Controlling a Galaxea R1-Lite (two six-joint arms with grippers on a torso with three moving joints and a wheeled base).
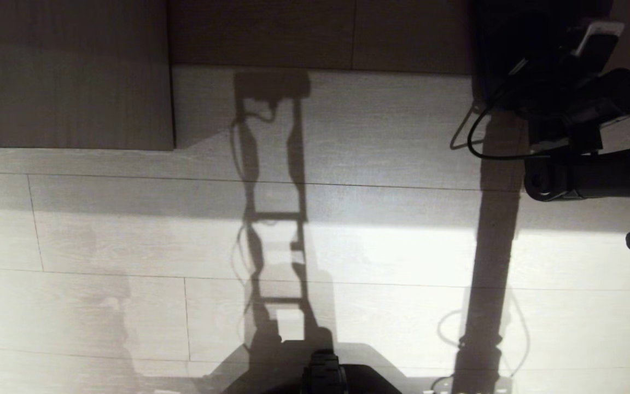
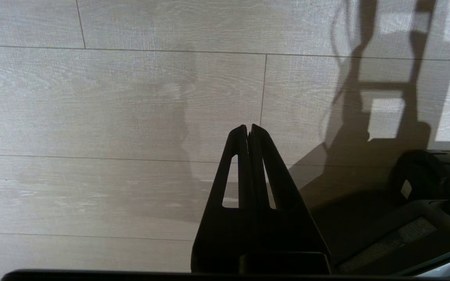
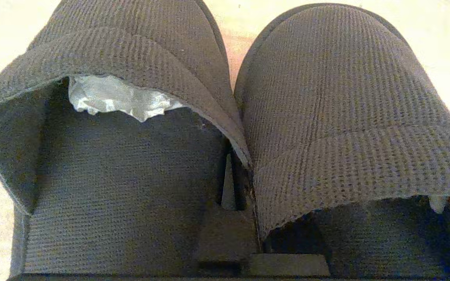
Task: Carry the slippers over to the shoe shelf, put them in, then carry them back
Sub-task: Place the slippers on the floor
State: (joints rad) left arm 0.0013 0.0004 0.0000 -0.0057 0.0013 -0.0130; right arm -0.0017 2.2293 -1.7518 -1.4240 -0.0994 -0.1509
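Observation:
The slippers fill the right wrist view side by side, toes pointing away: one dark grey ribbed slipper (image 3: 131, 50) with white paper stuffing (image 3: 111, 97) in its mouth, and its mate (image 3: 334, 97). My right gripper (image 3: 240, 171) is shut on their touching inner edges, one finger (image 3: 229, 183) showing inside the first slipper. They hang over pale floor. In the head view my right arm (image 1: 594, 175) reaches in at the upper right, its end a dark mass. My left gripper (image 2: 248, 130) is shut and empty, parked over the floor. I cannot make out the shoe shelf.
Pale wood-plank floor (image 1: 129, 246) stretches ahead, crossed by the robot's shadows. A wooden panel (image 1: 69, 71) juts forward at the upper left. A darker wood front (image 1: 315, 33) with a vertical seam runs along the far edge. My base (image 1: 320, 377) sits at the near edge.

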